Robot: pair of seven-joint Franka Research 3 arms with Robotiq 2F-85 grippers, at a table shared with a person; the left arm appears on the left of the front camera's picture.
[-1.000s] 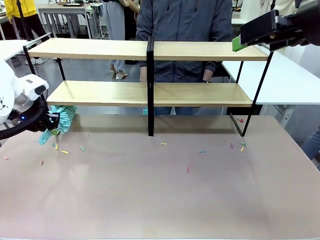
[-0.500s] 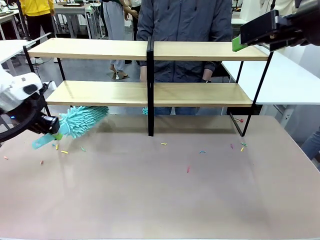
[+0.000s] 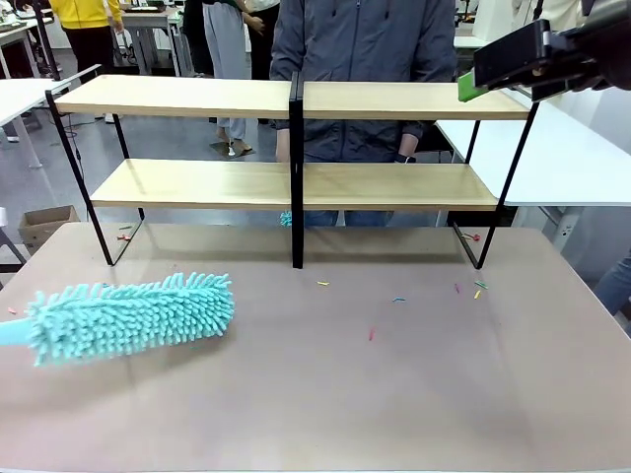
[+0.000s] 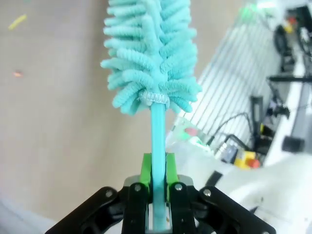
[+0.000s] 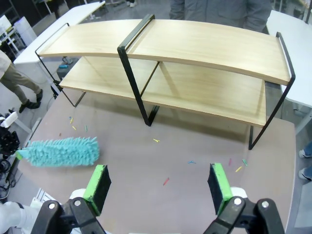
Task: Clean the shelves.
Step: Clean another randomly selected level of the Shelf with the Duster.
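Two arms here: the left gripper (image 4: 157, 187) is clamped on the duster (image 3: 133, 317) handle, lower left, likely winding up for a sweep. Right gripper (image 5: 159, 187) hangs wide open, empty. Shelves (image 3: 293, 184) sit upper centre.

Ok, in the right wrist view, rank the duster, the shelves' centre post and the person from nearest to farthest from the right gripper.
1. Duster: held above the tabletop, picture left of the open right gripper.
2. Centre post: mid-shelves, beyond the scattered bits.
3. Person: behind the shelves, at the far side.
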